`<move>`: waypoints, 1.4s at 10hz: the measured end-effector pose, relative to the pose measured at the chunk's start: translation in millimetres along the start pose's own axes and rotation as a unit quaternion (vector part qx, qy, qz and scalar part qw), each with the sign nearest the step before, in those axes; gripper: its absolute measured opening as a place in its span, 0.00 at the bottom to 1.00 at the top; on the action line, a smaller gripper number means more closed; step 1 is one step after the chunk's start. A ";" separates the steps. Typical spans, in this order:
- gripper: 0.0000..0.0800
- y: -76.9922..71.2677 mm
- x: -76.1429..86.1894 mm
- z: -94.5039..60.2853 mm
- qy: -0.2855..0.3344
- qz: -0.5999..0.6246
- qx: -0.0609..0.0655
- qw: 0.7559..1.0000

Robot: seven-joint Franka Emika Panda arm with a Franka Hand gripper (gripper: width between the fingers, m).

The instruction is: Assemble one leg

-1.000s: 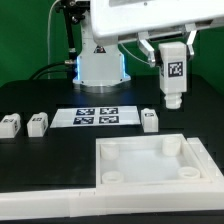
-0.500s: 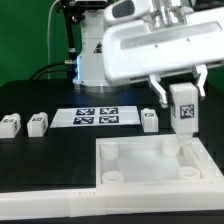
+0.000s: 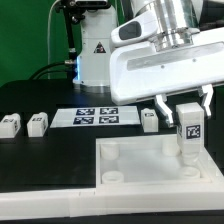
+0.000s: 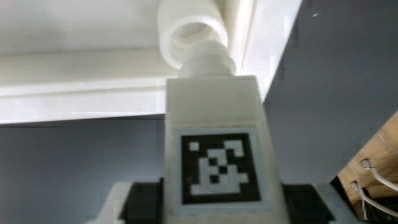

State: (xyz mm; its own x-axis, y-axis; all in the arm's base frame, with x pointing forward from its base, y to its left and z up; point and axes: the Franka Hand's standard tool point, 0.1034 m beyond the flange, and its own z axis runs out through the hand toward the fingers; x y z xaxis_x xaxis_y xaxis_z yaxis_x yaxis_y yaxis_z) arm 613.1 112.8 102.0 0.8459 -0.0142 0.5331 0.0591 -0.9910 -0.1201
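The leg (image 3: 188, 130) is clamped upright near its upper end between the two fingers of the hand (image 3: 186, 106). Its tag faces the exterior camera. Holding it high keeps the lower end free to enter a hole, and the vertical pose suits a straight downward push.

In the wrist view the leg (image 4: 217, 140) runs away from the hand (image 4: 217, 208) and lines up with a round corner socket (image 4: 196, 42) of the white top, so the alignment looks deliberate. Whether the tip is already seated or only touching cannot be told.

In the exterior view the leg stands at about 3 o'clock, over the near right corner of the top (image 3: 130, 150). The top fills the area from 4 to 7 o'clock on the dark counter (image 3: 40, 160).

A loose leg (image 3: 150, 120) sits just beside the held one, at its 9 o'clock. Farther along the same line lies the marker board (image 3: 97, 116). Two more loose legs (image 3: 38, 123) (image 3: 10, 125) sit near the frame's 9 o'clock edge, well clear of the work. The arm's base (image 3: 97, 62) stands at 11 o'clock.

Next, in my judgement, comes pressing or twisting the leg home.
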 end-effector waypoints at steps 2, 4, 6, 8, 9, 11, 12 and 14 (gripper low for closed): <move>0.37 6.4 -5.3 12.6 -0.002 0.002 -0.002 1.000; 0.37 8.5 -9.5 17.2 -0.005 0.004 -0.003 1.000; 0.37 7.6 -12.6 19.5 -0.006 0.003 -0.003 1.000; 0.37 3.4 -16.5 22.8 -0.001 0.000 -0.003 1.000; 0.37 3.3 -17.1 22.5 0.000 0.000 -0.003 1.000; 0.47 3.6 -17.0 22.5 0.000 0.000 -0.003 1.000; 0.64 3.6 -17.0 22.5 0.000 0.000 -0.003 1.000; 0.77 3.6 -17.0 22.5 0.000 0.000 -0.003 1.000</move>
State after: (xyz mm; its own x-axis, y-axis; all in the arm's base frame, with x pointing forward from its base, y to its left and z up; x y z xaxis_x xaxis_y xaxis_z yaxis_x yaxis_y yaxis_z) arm 610.9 112.4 73.6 0.8460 -0.0132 0.5330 0.0565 -0.9918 -0.1143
